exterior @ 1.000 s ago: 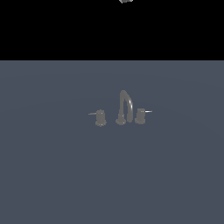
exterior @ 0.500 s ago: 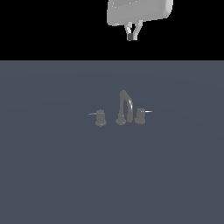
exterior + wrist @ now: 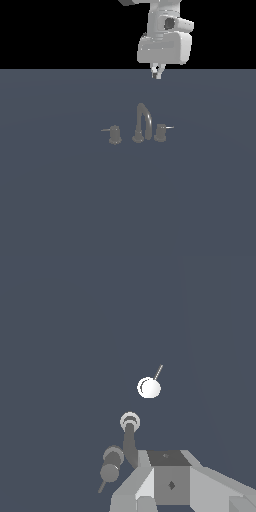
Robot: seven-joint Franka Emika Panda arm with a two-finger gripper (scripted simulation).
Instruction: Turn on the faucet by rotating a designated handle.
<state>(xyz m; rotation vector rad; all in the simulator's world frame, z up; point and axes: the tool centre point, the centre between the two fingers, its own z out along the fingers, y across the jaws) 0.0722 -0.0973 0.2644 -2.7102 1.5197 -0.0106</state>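
Clearly in the approach step, the gripper [image 3: 157, 74] hangs well above and apart from the faucet [image 3: 141, 123], fingers near together, grasping nothing; next it must descend to the handle [image 3: 161, 132] on the exterior view's right and push its bright lever [image 3: 169, 128]

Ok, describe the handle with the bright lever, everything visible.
The handle is a short, dull grey, metal-looking cylindrical knob standing upright on the floor, on the exterior view's right of the spout. A thin whitish lever sticks out level, away from the spout. From above, in the wrist view, its top shows bright white. Nothing touches it; the claw is apart from it.
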